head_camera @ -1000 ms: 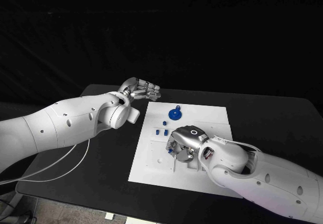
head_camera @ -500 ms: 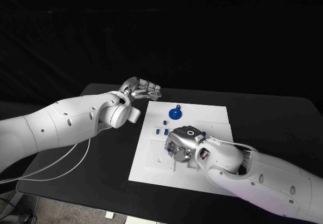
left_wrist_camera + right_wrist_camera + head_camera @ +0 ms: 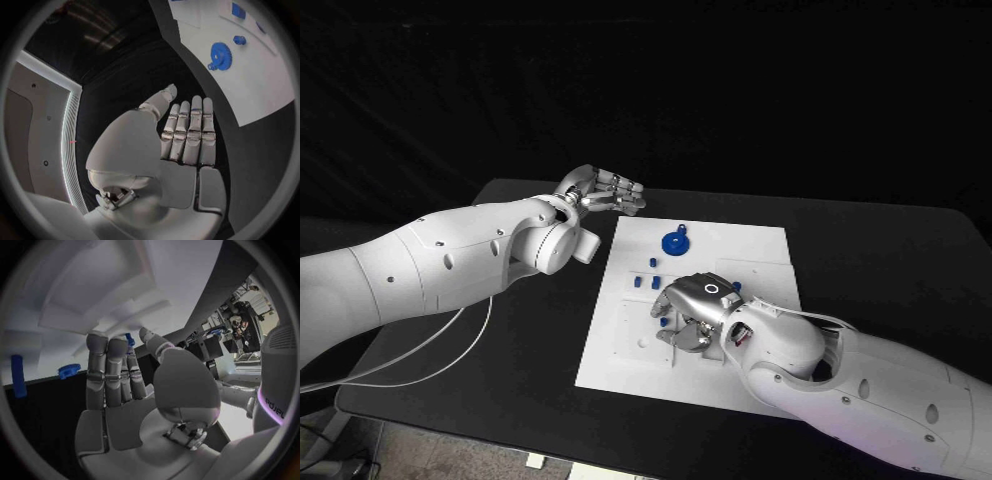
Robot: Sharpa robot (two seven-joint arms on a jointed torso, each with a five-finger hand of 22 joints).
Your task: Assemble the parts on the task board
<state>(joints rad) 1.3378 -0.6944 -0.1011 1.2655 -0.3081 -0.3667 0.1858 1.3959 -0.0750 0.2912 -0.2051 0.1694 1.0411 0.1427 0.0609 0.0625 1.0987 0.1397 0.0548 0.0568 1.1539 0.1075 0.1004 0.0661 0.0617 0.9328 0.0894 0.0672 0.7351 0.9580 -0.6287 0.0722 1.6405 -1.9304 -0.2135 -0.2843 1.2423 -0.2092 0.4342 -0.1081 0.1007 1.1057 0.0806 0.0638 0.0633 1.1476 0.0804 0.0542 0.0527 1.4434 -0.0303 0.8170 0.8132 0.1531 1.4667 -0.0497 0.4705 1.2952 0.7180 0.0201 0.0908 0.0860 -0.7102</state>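
Right hand — shifted slightly toward the robot across the task board since a second ago, its arm drawn further under it; left hand, board and blue pieces unchanged in place.

Right hand: palm down over the middle of the board, fingers bent toward the surface; the right wrist view shows the fingers side by side and nearly straight, a small blue part at the fingertips beside the thumb; whether that part is pinched or merely lies behind the fingers cannot be told.

Left hand: above the black table just off the board's far left corner, well apart from every part; fingers extended and lying close together, thumb out to the side, palm holding nothing.

Task board: white plate, middle of the table, with raised white blocks and recesses on it.
Contents — blue gear with a small knob, lying flat near the far edge, also seen in the left wrist view; small blue pegs in a loose group between the gear and the right hand, just beyond its knuckles; further blue pieces touching or just beside the right hand's fingers on its left-arm side, partly hidden.
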